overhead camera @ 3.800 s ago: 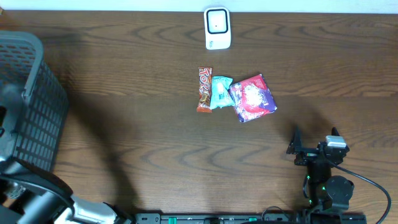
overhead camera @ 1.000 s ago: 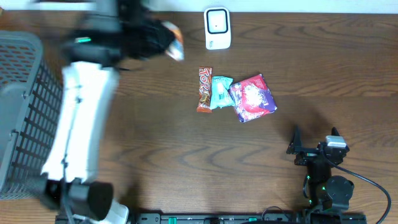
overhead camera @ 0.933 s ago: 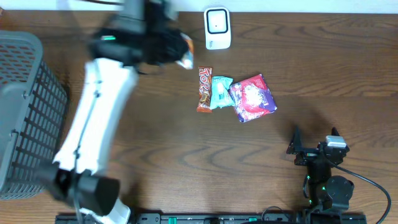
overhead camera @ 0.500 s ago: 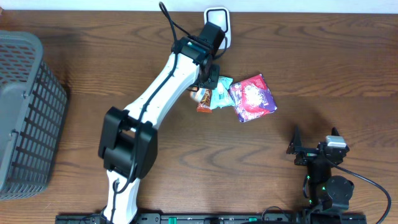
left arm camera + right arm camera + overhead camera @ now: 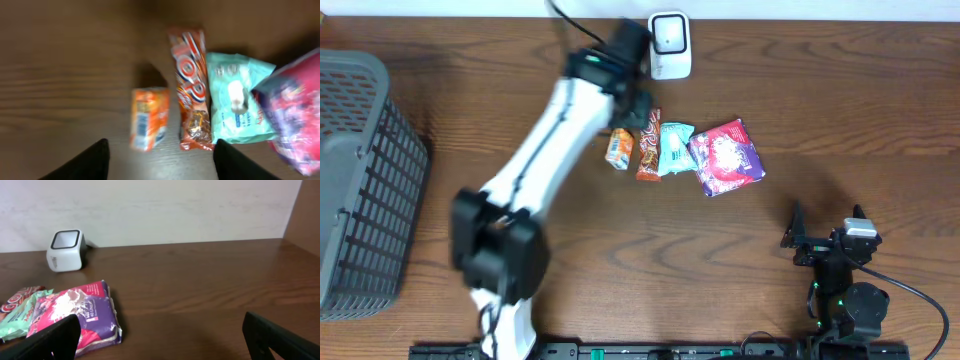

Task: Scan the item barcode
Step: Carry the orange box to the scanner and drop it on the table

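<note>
The small orange packet (image 5: 619,149) lies on the desk (image 5: 840,110) just beside the candy bar (image 5: 649,143), under the left end effector's (image 5: 161,150) parted fingers, while the right end effector (image 5: 161,322) stands wide apart.

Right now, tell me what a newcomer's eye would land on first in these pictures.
The white left arm stretching diagonally across the dark wooden table grabs the eye first, its open fingers above an orange packet. Next comes the colourful row beside it at mid-table: a red-orange bar, a teal packet and a purple packet. A white scanner sits at the far edge, a grey basket at the left.
</note>
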You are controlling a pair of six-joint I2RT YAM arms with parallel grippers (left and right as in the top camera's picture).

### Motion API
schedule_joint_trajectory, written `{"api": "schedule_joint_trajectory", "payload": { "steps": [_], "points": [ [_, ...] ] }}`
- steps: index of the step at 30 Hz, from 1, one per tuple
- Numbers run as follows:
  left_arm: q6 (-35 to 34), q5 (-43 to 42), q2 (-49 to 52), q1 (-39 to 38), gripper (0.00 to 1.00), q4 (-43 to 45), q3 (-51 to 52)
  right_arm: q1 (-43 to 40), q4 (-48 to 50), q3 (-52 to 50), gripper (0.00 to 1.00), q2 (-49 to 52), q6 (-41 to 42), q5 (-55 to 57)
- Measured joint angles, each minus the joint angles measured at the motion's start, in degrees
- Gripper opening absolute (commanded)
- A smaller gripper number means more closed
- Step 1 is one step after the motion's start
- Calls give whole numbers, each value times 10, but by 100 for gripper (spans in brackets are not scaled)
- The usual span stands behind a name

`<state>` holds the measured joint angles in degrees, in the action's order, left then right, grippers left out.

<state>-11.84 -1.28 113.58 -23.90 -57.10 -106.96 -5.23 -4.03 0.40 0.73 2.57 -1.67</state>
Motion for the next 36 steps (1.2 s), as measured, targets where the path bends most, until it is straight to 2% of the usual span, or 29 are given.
{"api": "schedule_joint_trajectory", "payload": {
  "steps": [6,10,17,25,36],
  "points": [
    [2,2,-167,101,83,-37,-11,0,0,0,99,0,0,0],
    [4,6,-262,161,99,-83,-20,0,0,0,99,0,0,0],
    [1,6,-349,197,98,-155,-20,0,0,0,99,0,0,0],
    [1,6,-373,197,98,-224,-20,0,0,0,99,0,0,0],
    [1,6,-372,197,98,-235,-20,0,0,0,99,0,0,0]
  ]
}}
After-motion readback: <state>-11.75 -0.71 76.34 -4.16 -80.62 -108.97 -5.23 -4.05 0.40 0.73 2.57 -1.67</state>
